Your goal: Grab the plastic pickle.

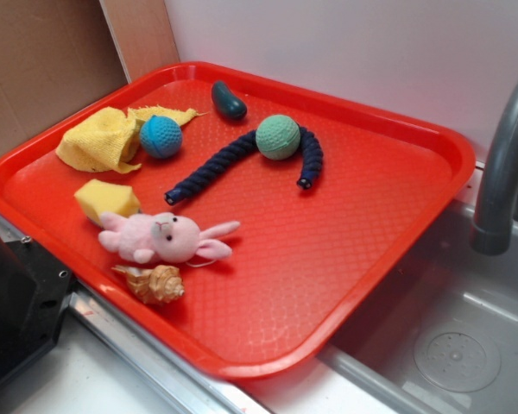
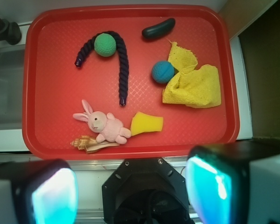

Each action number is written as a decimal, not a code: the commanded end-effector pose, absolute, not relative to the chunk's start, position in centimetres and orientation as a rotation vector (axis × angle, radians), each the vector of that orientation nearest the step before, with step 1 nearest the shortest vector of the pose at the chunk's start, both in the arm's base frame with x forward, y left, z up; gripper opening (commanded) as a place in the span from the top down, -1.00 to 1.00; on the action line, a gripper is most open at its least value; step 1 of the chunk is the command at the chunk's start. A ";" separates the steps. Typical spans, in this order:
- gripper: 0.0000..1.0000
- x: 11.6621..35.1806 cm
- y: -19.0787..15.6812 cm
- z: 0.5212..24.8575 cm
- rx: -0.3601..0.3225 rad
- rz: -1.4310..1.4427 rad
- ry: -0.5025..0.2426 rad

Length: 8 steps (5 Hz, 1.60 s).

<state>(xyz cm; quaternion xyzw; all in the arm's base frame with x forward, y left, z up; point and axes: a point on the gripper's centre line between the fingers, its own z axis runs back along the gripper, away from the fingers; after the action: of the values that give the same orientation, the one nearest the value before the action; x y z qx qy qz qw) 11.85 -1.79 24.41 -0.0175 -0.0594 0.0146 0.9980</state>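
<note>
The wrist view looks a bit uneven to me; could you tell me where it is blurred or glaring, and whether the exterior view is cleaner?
Wrist view: the pincer fingers fill the bottom edge out of focus, their pads glowing cyan-white, while the red tray and plastic pickle stay sharp. Exterior view: soft, even light, short shadows, mild sheen on the pickle, slight overall softness.

Red diamond-textured tray [image 1: 371, 216], dark green pickle [image 1: 229, 101], navy rope [image 1: 216, 166], pink bunny [image 1: 164, 237]

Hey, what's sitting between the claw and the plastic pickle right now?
In the wrist view, the yellow sponge and the blue ball lie between the open claw and the plastic pickle.
</note>
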 end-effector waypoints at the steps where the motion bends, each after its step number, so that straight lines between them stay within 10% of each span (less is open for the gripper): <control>1: -1.00 11.9 -1.8 24.4 -0.035 0.029 -0.119; 2: -1.00 15.0 3.1 19.6 0.020 0.275 -0.030; 4: -1.00 21.9 7.2 14.9 0.029 0.631 -0.224; 7: -1.00 23.1 7.2 14.9 0.027 0.684 -0.235; 8: -1.00 27.7 7.3 11.0 0.012 0.697 -0.174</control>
<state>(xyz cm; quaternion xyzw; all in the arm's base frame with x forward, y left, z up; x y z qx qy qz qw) 27.18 6.60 8.65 0.0102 -0.0502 0.3413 0.9386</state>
